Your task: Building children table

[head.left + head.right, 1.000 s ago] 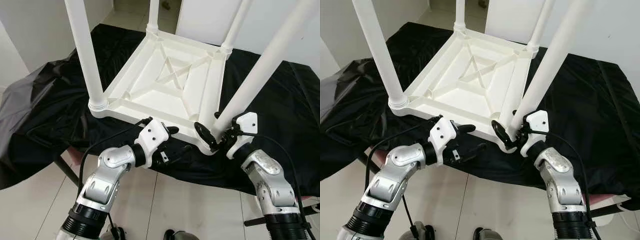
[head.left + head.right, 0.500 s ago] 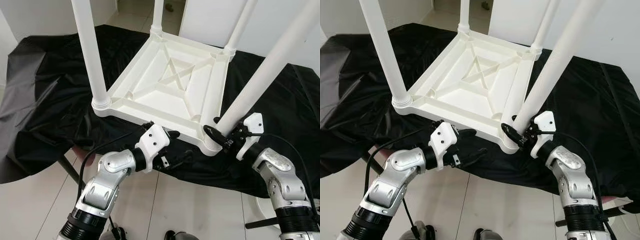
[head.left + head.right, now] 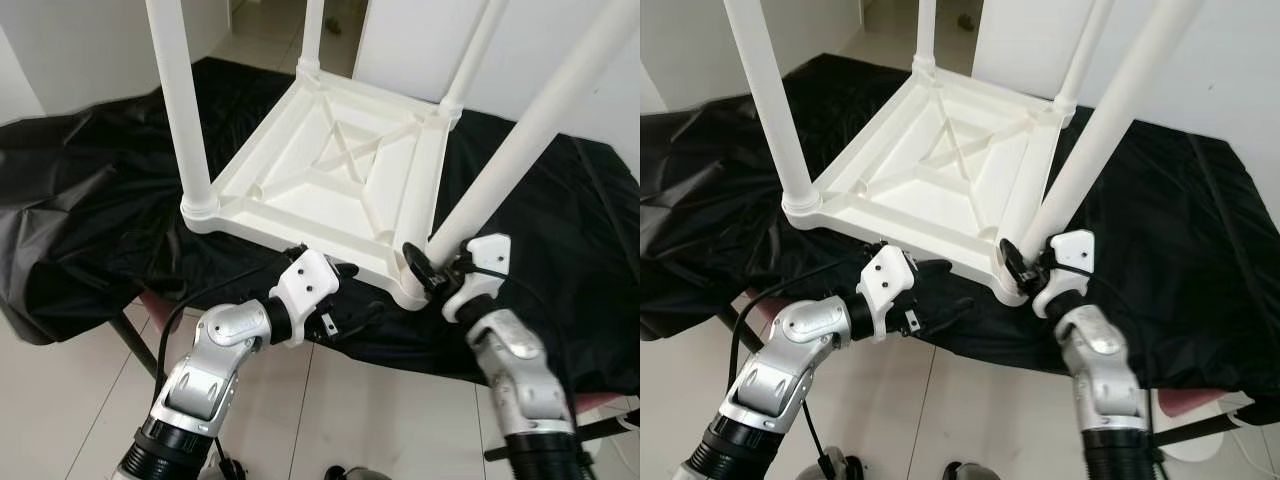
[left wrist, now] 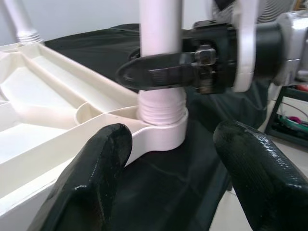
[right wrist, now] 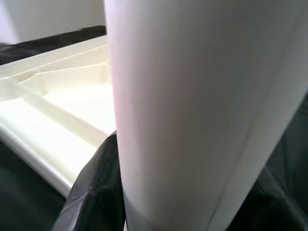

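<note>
Gripping the near-right white plastic leg (image 3: 520, 140) just above its socket, the right gripper (image 3: 432, 268) seats it in the upturned white plastic tabletop (image 3: 330, 180) on the black cloth (image 3: 90, 230). Left gripper (image 3: 345, 297) hovers wide open near the tabletop's front edge. Next, probably twisting the leg tight.

Both silver arms reach forward and up from below, elbows bent. The left gripper (image 3: 345, 295) sits at the end of a white wrist block, its two black fingers (image 4: 98, 166) spread apart with nothing between them, pointing across toward the right gripper. The right gripper (image 3: 432, 268) is raised on a more upright forearm, its black fingers (image 5: 96, 187) closed around the base of a white leg (image 3: 520, 140), one finger on each side of it.
</note>
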You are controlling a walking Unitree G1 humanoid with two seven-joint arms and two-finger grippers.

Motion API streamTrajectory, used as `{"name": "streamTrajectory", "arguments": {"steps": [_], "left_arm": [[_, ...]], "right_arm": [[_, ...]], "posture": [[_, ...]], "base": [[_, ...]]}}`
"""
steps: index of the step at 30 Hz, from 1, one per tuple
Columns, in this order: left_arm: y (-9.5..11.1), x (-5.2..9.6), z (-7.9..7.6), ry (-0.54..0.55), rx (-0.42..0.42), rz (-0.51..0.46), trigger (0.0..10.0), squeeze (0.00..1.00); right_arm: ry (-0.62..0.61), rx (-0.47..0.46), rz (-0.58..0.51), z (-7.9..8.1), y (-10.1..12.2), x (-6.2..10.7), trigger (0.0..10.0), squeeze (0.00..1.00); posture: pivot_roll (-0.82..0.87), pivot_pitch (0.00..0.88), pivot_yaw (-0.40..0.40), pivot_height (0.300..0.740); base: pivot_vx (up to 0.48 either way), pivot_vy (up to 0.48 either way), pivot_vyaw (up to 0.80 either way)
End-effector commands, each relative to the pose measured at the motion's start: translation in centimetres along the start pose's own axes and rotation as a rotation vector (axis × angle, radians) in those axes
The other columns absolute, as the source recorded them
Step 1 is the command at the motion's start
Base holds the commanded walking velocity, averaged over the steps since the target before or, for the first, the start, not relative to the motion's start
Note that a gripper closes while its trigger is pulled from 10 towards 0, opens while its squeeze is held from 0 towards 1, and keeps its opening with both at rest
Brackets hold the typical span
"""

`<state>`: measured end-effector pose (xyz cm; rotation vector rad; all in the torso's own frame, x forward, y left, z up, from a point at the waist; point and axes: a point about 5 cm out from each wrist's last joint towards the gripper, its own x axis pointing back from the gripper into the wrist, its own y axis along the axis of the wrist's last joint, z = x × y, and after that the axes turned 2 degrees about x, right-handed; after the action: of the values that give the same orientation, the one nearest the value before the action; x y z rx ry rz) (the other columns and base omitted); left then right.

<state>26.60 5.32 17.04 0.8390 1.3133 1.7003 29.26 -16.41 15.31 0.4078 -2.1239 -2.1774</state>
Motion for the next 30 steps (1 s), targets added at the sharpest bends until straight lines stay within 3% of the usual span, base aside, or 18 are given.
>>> {"name": "streamTrajectory", "arguments": {"steps": [1, 8, 15, 16, 18, 19, 28, 29, 30], "left_arm": [[0.2, -0.3, 0.2, 0.077, -0.001, -0.009, 10.0, 0.0], [0.2, -0.4, 0.2, 0.077, 0.0, -0.012, 10.0, 0.0], [0.3, -0.3, 0.3, 0.077, -0.002, -0.011, 10.0, 0.0], [0.3, -0.2, 0.4, 0.079, -0.002, -0.011, 10.0, 0.0], [0.3, -0.2, 0.4, 0.08, -0.002, -0.01, 10.0, 0.0], [0.3, -0.2, 0.4, 0.082, -0.001, -0.01, 10.0, 0.0], [0.4, -0.2, 0.4, 0.088, -0.007, -0.013, 10.0, 0.0], [0.4, -0.2, 0.4, 0.088, -0.006, -0.014, 10.0, 0.0], [0.4, -0.2, 0.5, 0.088, -0.005, -0.014, 10.0, 0.0]], "right_arm": [[-0.075, -0.009, 0.077, 0.8, -1.5, 0.0, 0.0, 0.0], [-0.213, -0.022, 0.075, 2.1, -1.4, -0.8, 0.0, 0.0], [-0.226, -0.034, 0.079, 2.0, -1.5, -0.8, 0.0, 0.0], [-0.208, -0.015, 0.07, 1.8, -1.3, -0.8, 10.0, 0.0], [-0.19, -0.004, 0.061, 1.4, -1.1, -0.7, 10.0, 0.05], [-0.152, 0.004, 0.051, 1.3, -0.9, -0.7, 10.0, 1.0], [0.047, 0.064, 0.041, 1.4, -0.3, -0.6, 10.0, 1.0], [0.092, 0.061, 0.038, 1.5, -0.2, -0.5, 10.0, 0.78], [0.123, 0.056, 0.035, 1.6, -0.2, -0.5, 10.0, 0.78]], "posture": [[0.06, 0.101, -0.086, 0.74], [0.06, 0.106, -0.085, 0.74], [0.06, 0.116, -0.08, 0.74], [0.06, 0.117, -0.079, 0.74], [0.06, 0.119, -0.078, 0.74], [0.06, 0.12, -0.078, 0.74], [0.06, 0.121, -0.081, 0.74], [0.06, 0.12, -0.081, 0.74], [0.06, 0.12, -0.081, 0.74]], "base": [[0.0, 0.0, 0.0], [0.0, 0.0, 0.0], [0.0, 0.0, 0.0], [0.0, 0.0, 0.0], [0.0, 0.0, 0.0], [0.0, 0.0, 0.0], [0.0, 0.0, 0.0], [0.0, 0.0, 0.0], [0.0, 0.0, 0.0]]}}
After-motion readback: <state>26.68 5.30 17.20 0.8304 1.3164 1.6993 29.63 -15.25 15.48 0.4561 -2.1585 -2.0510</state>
